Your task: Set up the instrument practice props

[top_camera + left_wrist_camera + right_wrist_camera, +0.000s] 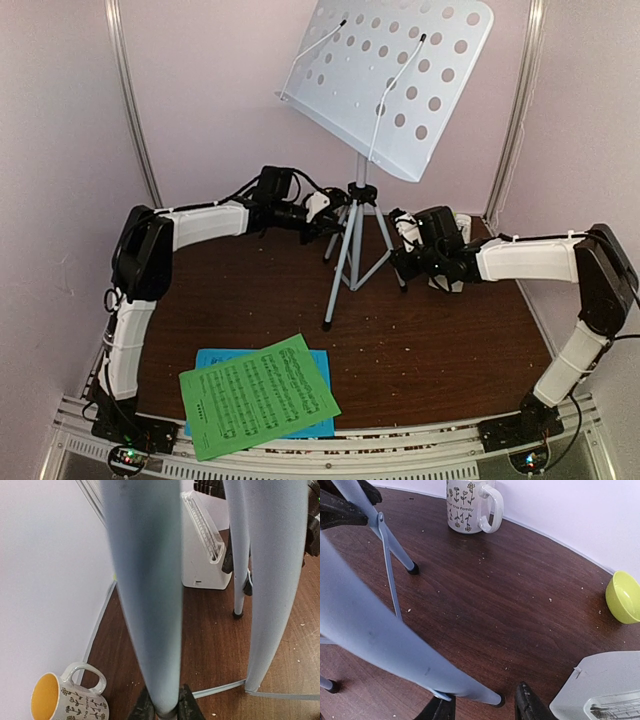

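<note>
Stand [385, 75] upright at back middle of table [430, 330], mast vertical, tilted desk facing the arms, we see left pincer [162, 707] clamped on one leg [145, 580], right pincer [485, 707] open around another leg [380, 630]

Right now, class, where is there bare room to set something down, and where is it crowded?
Free: bare table between the green sheet, the music stand's front foot and the right arm. Crowded: the back, where the left hand, right hand, metronome and mug ring its legs.
</note>
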`<state>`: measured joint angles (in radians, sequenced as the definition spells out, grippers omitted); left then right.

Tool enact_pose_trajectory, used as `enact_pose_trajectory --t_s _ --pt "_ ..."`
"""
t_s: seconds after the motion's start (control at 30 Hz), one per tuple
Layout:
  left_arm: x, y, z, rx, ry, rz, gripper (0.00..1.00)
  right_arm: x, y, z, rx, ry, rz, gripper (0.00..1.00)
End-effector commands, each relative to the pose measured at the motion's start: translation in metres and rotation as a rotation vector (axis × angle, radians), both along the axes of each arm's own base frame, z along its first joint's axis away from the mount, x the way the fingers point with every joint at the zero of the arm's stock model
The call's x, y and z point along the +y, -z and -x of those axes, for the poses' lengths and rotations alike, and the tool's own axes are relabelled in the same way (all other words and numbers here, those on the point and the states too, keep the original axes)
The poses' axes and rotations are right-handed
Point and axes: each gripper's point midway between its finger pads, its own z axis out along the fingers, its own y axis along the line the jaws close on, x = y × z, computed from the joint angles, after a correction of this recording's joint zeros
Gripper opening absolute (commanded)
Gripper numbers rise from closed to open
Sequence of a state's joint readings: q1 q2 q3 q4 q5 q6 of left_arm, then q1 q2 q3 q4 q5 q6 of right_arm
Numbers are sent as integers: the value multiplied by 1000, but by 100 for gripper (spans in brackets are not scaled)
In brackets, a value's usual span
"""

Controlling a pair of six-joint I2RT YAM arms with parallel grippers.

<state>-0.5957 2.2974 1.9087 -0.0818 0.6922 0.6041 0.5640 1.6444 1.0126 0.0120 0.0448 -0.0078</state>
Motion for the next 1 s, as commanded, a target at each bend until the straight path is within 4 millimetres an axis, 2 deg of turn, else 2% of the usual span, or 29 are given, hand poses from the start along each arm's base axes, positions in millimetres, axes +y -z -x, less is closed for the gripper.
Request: enact_pose_trajectory --t_s 0.0,0.23,0.27,0.3,0.4,0.57,0.63,0.77,0.97 --pt "6 -26 8 -21 -36 62 10 -1 -20 -22 -64 38 -23 41" --pt "29 -29 10 10 -207 85 3 13 -33 -39 -87 20 -44 42" --pt "35 -24 12 22 -232 83 2 14 -36 -41 -90 18 -47 42" --pt "39 -30 13 16 -254 98 1 15 -38 -42 -92 17 -53 43" --pt "51 -26 10 49 -347 95 0 19 -45 -40 -95 4 -81 48" --pt "71 -16 4 110 -482 60 0 27 -78 -15 -141 -46 -214 67" --pt "77 -13 3 149 -533 65 0 29 -81 1 -150 -54 -258 71" --pt "87 -12 -3 226 -664 99 0 37 -85 24 -138 -71 -383 72" --pt "92 -17 8 245 -788 167 0 59 -78 49 -120 -91 -490 73"
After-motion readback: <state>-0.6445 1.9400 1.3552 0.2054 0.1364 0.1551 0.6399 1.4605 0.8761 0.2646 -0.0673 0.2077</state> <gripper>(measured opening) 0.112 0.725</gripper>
